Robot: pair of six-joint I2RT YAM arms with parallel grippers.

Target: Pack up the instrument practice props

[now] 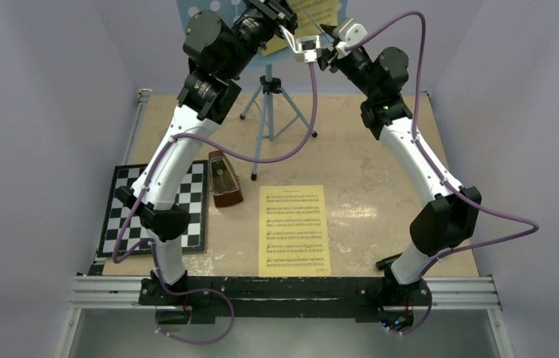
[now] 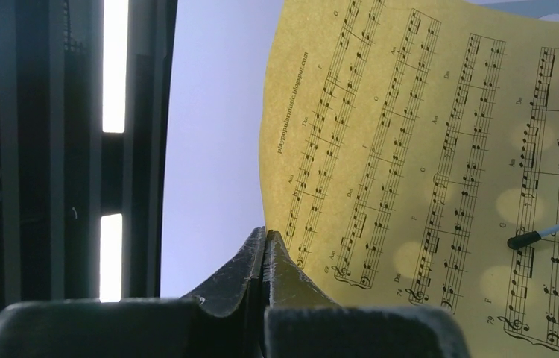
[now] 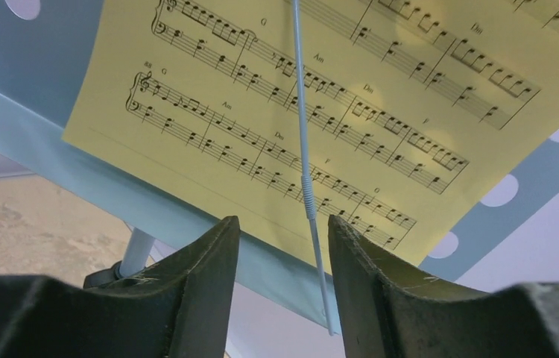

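A yellow sheet [image 2: 411, 149] of music staves rests on the light-blue hole-punched music stand [image 3: 30, 74], whose tripod [image 1: 267, 112] is at the table's back. My left gripper [image 2: 265, 237] is shut at the sheet's upper corner, and the paper's edge runs into its closed fingertips. My right gripper [image 3: 282, 224] is open below the stand's ledge. The stand's thin white holder wire [image 3: 302, 134] hangs between its fingers, close to the right one. A second yellow sheet [image 1: 294, 230] lies flat at the table's front. The brown pyramid metronome [image 1: 224, 179] stands left of it.
A black-and-white chessboard [image 1: 153, 209] lies at the front left, partly under my left arm. The same holder wire, with a black tip [image 2: 519, 241], crosses the sheet on the stand. A purple cable hangs from my left arm over the tripod legs.
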